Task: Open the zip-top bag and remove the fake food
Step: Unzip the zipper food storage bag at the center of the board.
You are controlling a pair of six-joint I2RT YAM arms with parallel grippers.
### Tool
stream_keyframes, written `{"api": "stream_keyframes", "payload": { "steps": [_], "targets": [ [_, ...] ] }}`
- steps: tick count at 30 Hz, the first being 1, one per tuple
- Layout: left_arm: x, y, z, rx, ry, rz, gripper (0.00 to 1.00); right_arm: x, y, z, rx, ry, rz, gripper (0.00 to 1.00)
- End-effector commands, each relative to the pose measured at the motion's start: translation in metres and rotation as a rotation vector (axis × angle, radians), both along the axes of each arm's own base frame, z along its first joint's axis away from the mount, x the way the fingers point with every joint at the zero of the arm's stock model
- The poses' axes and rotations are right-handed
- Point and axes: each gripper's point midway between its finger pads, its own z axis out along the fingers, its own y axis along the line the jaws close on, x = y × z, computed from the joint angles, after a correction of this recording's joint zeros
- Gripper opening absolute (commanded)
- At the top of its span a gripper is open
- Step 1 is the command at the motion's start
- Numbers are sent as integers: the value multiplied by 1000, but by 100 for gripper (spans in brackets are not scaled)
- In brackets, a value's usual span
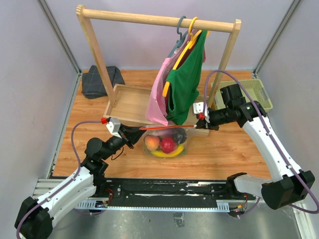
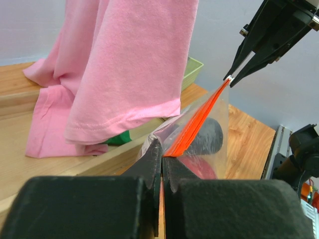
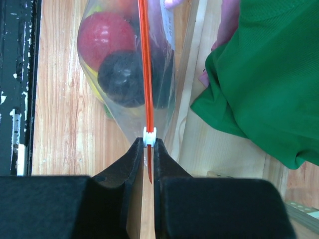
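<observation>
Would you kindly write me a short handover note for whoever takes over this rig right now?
Left gripper: shut on the zip-top bag, at one end of its orange zip strip.
Right gripper: shut on the other end, right at the white slider.
The bag hangs stretched between them, on the near side of the wooden tray; the fake food is all inside.
Done: both ends gripped.
Left: the zip looks open, so take the food out.
</observation>
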Motion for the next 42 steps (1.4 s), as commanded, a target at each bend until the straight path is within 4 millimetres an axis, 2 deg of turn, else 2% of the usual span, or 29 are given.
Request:
{"api": "stream_keyframes", "payload": {
  "steps": [1,16,19,20,22,24,26,29,34,42],
  "targets": [
    [3,6,32,-43,-81,27,0,5,-20,-2,-51,-9,-55,2],
    [3,6,35,-44,-85,20,0,10,-32,-2,-71,-12,-98,3],
    [1,4,36,-43,-88,2,0,8,-27,3,-39,1,-89,21],
    [-2,-1,37,-33,-89,-33,0,-1,-15,16,35,25,-51,46],
    [-3,-4,35,-24,-82,-54,0,-12,0,30,137,53,6,61],
    [-3,-7,33,-18,-78,-66,0,-22,18,45,234,83,64,68],
    [-4,-10,32,-15,-78,-85,0,-25,32,57,304,120,78,69],
    [-9,-16,31,-14,-77,-138,0,-18,50,63,338,176,55,69],
    [-12,-24,27,-6,-61,-193,0,-2,67,51,326,224,-37,67],
    [-11,-27,28,-8,-60,-203,0,-1,79,24,246,206,-51,65]
  ]
}}
